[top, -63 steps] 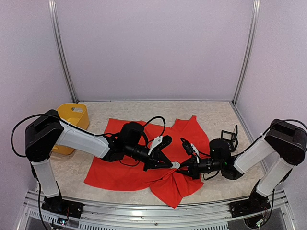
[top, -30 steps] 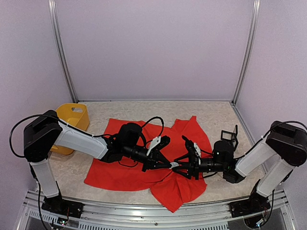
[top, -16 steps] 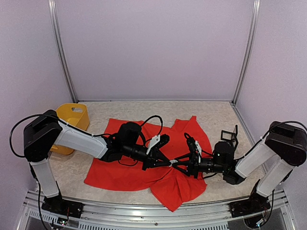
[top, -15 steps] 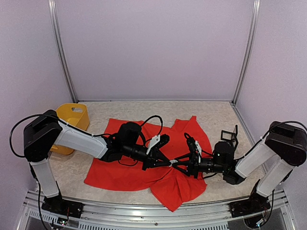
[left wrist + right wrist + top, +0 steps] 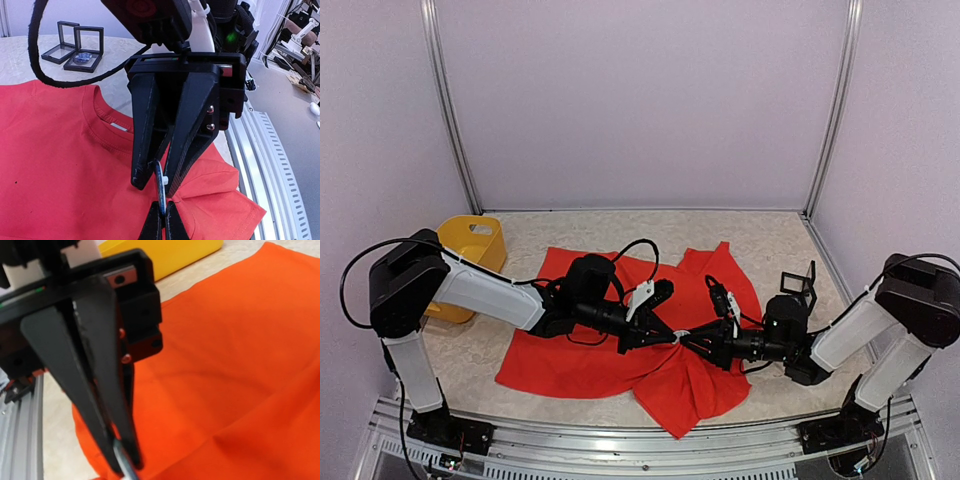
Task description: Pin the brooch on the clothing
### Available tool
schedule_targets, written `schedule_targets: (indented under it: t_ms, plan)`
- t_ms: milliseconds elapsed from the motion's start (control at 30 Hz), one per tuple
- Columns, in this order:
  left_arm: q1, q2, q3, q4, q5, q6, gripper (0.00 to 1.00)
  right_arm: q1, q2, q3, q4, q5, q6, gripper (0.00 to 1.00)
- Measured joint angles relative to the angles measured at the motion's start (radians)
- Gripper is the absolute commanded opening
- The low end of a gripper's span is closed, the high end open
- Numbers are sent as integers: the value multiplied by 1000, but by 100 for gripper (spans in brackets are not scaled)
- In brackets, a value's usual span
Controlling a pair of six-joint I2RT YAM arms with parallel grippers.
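Observation:
The red T-shirt (image 5: 570, 365) lies spread on the table, bunched where the grippers meet. My left gripper (image 5: 670, 338) is shut on the lower edge of the brooch (image 5: 679, 336), a small blue disc with a white stud, just above the cloth. The left wrist view shows the left gripper (image 5: 163, 212) holding the brooch (image 5: 160, 187) edge-on. The right gripper (image 5: 157, 185) comes in from above, its jaws part open at the brooch's upper part. In the right wrist view the left gripper (image 5: 122, 466), the brooch (image 5: 126, 471) and the shirt (image 5: 225, 365) show.
A yellow bin (image 5: 475, 245) stands at the far left. Black display cases (image 5: 800, 285) sit right of the shirt; the left wrist view shows the cases (image 5: 75, 45) too. An aluminium rail (image 5: 620, 450) runs along the near edge. A black cable (image 5: 40, 60) loops over the shirt.
The right gripper's fingers, spread wide half a second ago, have partly closed at the brooch. The left gripper has kept its hold and barely moved.

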State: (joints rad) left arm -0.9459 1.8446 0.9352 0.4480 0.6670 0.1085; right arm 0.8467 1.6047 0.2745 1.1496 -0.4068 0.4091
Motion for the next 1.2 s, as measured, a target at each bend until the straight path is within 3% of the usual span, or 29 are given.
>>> schedule_targets:
  t_ms: [233, 433, 633, 733, 867, 933, 1033, 1200]
  plan:
    - [-3, 0, 2, 0, -5, 8, 0, 0, -27, -1, -35, 2, 16, 25]
    - [-11, -6, 1, -29, -13, 31, 0, -16, -89, -55, -44, 10, 2, 47]
    - [-68, -24, -6, -80, -210, 173, 1, -29, -241, -77, -155, 21, -27, 49]
    - [-140, -26, -2, -124, -356, 319, 26, -30, -316, -76, -244, 92, -35, 49]
    - [-267, -22, 60, -315, -520, 527, 53, -37, -390, -55, -406, 232, -43, 50]
    - [-311, -20, 106, -422, -558, 571, 57, -45, -410, -28, -494, 307, -43, 48]
    - [-353, -20, 178, -574, -581, 586, 57, -74, -401, 27, -617, 390, -29, 34]
    - [-330, -74, 212, -663, -568, 426, 50, -154, -259, 187, -848, 463, 29, 22]
